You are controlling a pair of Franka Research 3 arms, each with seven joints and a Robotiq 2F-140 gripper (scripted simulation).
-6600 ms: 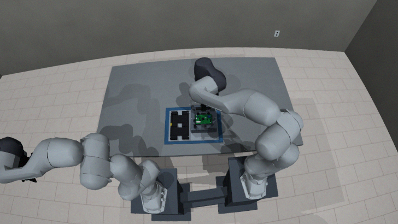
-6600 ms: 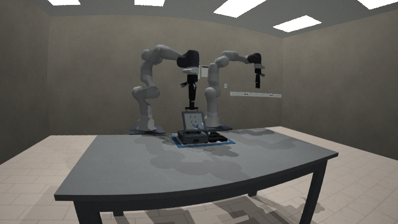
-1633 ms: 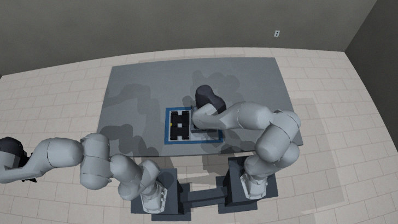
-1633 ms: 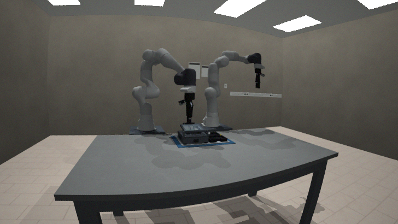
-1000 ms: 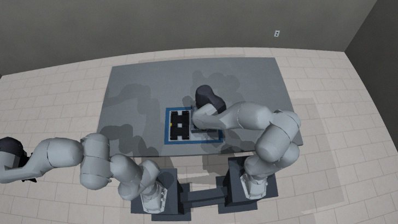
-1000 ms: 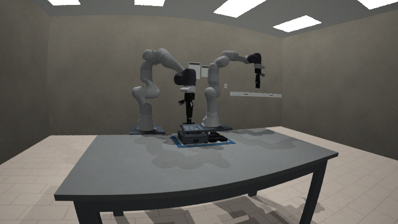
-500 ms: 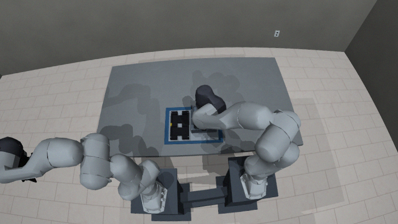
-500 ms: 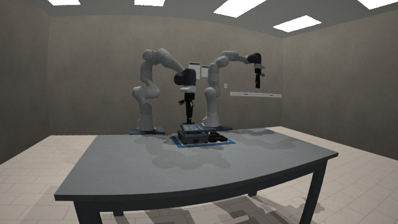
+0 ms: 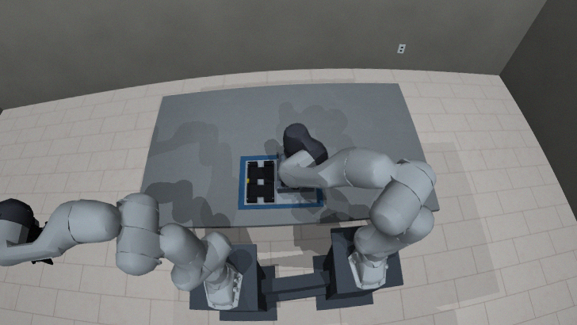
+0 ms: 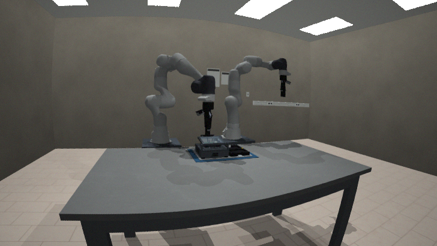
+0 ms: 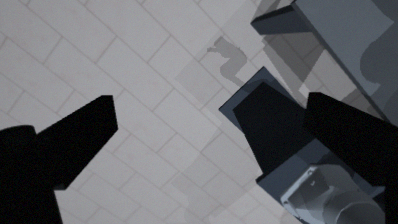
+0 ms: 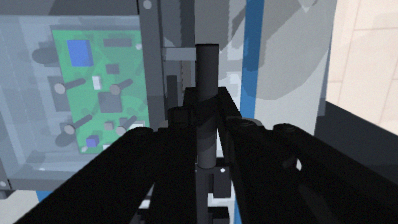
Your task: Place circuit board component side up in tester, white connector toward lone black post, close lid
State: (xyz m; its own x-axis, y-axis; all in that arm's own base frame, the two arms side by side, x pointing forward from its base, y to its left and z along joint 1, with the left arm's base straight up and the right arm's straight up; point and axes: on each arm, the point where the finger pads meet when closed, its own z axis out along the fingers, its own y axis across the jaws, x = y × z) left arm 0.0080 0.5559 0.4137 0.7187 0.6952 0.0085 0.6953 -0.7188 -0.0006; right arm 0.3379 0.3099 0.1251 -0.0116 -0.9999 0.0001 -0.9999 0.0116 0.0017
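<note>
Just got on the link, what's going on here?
The right gripper is shut on the dark cylindrical handle of the clear, grey-framed lid. The lid is partly lowered, not latched, over the green circuit board in the dark grey tester. The left gripper is open, off to the side.

lid (image 10: 210,140) swung from steeply raised to nearly flat over the tester (image 10: 211,151), right gripper (image 10: 207,135) (image 12: 207,107) lower
</note>
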